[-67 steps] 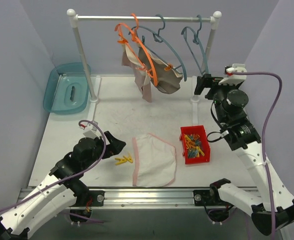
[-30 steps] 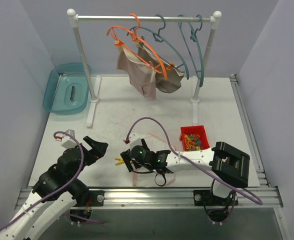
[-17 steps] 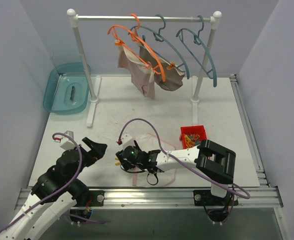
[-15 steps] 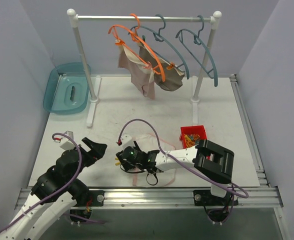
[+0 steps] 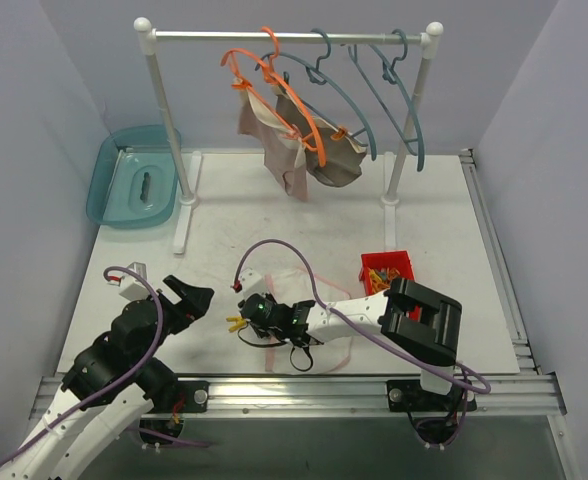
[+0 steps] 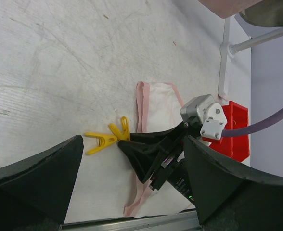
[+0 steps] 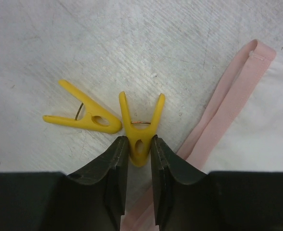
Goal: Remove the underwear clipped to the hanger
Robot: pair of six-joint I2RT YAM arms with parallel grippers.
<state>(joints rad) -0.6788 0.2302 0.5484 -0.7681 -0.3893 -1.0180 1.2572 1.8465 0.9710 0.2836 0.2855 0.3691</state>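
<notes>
Dusty pink underwear (image 5: 272, 135) hangs clipped to an orange hanger (image 5: 292, 108) and taupe underwear to a blue one on the rack. White underwear with pink trim (image 5: 339, 345) (image 6: 158, 103) (image 7: 257, 125) lies flat on the table, partly under the right arm. My right gripper (image 5: 242, 322) (image 7: 137, 143) is low on the table at its left edge, shut on an upright yellow clothespin (image 7: 140, 130) (image 6: 120, 131). A second yellow clothespin (image 7: 83, 119) (image 6: 99, 140) lies just to its left. My left gripper (image 5: 189, 297) (image 6: 132, 139) hovers open and empty to the left, facing the right gripper.
A red bin (image 5: 386, 272) (image 6: 237, 126) of coloured clothespins stands right of the white underwear. A teal basin (image 5: 134, 185) sits at the back left. The right blue hanger hangs empty on the rack (image 5: 289, 37), whose feet rest on the table.
My right gripper has moved far down and left and closed on the yellow clothespin. A blue hanger is swinging on the rail. The left arm has moved slightly left.
</notes>
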